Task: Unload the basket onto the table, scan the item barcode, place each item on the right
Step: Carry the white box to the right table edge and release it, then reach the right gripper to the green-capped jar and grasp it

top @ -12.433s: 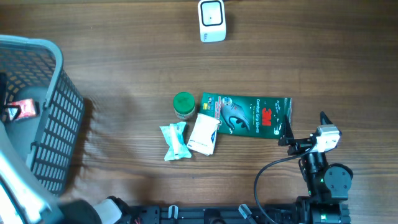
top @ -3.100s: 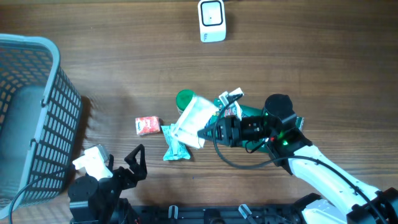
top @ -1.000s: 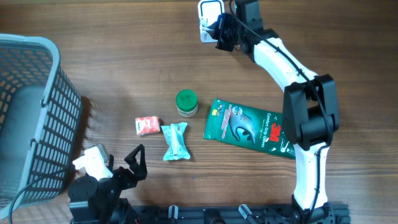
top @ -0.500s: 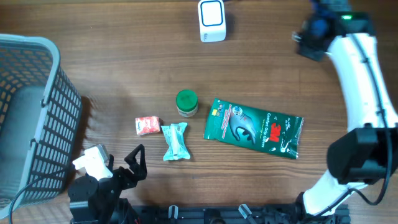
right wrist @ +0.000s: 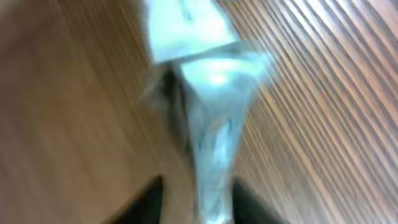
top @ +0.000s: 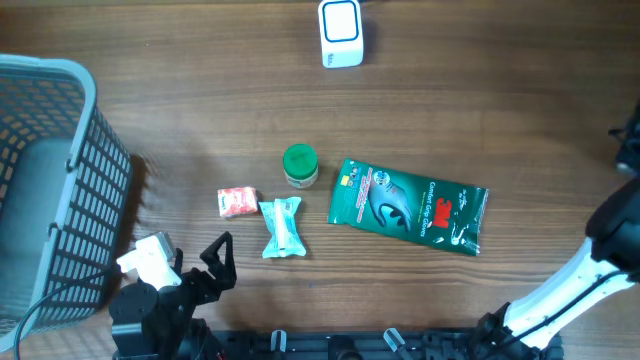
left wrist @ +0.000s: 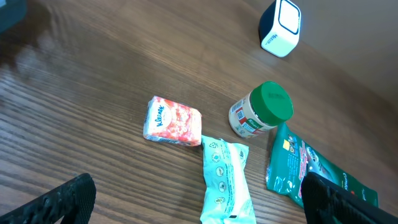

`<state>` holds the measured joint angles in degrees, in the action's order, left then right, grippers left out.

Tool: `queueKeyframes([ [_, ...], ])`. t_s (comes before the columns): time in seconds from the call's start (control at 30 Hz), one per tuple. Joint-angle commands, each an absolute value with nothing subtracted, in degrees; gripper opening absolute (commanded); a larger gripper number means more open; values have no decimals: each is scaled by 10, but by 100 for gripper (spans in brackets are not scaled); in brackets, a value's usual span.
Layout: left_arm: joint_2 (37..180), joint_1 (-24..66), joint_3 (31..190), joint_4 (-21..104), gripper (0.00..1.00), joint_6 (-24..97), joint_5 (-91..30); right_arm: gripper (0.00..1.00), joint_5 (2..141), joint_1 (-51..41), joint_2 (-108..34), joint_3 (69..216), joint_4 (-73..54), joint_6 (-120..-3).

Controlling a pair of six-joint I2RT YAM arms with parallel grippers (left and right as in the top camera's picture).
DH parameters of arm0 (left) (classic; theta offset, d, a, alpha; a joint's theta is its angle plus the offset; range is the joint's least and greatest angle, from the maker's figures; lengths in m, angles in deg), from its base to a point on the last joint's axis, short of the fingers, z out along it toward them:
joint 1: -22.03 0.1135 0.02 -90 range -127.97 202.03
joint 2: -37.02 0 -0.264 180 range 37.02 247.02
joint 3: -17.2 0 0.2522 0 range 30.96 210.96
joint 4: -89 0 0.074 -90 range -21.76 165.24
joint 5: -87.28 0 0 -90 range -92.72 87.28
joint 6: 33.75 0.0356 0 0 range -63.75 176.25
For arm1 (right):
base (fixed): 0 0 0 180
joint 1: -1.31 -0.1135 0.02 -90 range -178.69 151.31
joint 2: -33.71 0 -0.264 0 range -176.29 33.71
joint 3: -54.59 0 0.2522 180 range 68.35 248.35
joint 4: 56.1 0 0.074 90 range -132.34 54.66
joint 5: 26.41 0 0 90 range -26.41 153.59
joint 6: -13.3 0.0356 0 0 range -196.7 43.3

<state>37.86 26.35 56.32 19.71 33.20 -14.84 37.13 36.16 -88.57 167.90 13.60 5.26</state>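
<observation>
The left gripper (left wrist: 198, 182) sat low at the near left of the table (top: 500, 90), its jaws spread as wide as they go and holding nothing. Ahead of it lay a red tissue pack (left wrist: 172, 121) and, just right of that, a pale blue wipe packet (left wrist: 225, 180). A green-lidded jar (left wrist: 260, 111) stood a little farther off, with a green glove package (top: 408, 205) to its right. The white scanner (top: 341, 33) stood at the far edge, well apart from these, and a grey basket (top: 100, 210) filled the left edge. The right arm (top: 600, 260) ran out past the right edge of the overhead view. Its wrist view was badly blurred. There the right gripper (right wrist: 196, 196) faced a pale packet (right wrist: 205, 74) above the wood, the packet's lower end between the two dark fingers (right wrist: 149, 196). Whether they pinched it could not be told.
</observation>
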Motion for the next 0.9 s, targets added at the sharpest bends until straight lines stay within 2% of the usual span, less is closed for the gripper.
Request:
queueKeyframes([
  [0.0, 374, 267, 562, 198, 100, 329, -158, 79, 412, 364, -878, 1693, 82, -147],
  [0.03, 374, 267, 562, 198, 100, 329, -157, 96, 447, 364, -871, 1704, 70, -203],
  [0.07, 374, 267, 562, 198, 100, 329, -158, 100, 488, 364, -862, 1718, 67, -250],
  [0.13, 374, 267, 562, 198, 100, 329, -157, 100, 646, 364, -834, 1742, 70, -344],
  [0.27, 374, 267, 562, 198, 100, 329, -158, 100, 995, 343, -792, 1743, 115, -435],
  [0.33, 374, 267, 562, 198, 100, 329, -158, 100, 1092, 311, -790, 1743, 169, -524],
  [0.4, 374, 267, 562, 198, 100, 329, -158, 100, 1080, 240, -790, 1738, 272, -632],
  [0.47, 374, 267, 562, 198, 100, 329, -158, 100, 1016, 174, -790, 1731, 324, -677],
  [0.53, 374, 267, 562, 198, 100, 329, -158, 100, 899, 61, -790, 1702, 363, -675],
  [0.67, 374, 267, 562, 198, 100, 329, -158, 100, 796, -80, -790, 1653, 362, -677],
  [0.77, 374, 267, 562, 198, 100, 329, -157, 100, 795, -150, -789, 1652, 339, -668],
  [0.87, 374, 267, 562, 198, 100, 329, -158, 100, 806, -201, -789, 1652, 274, -547],
])
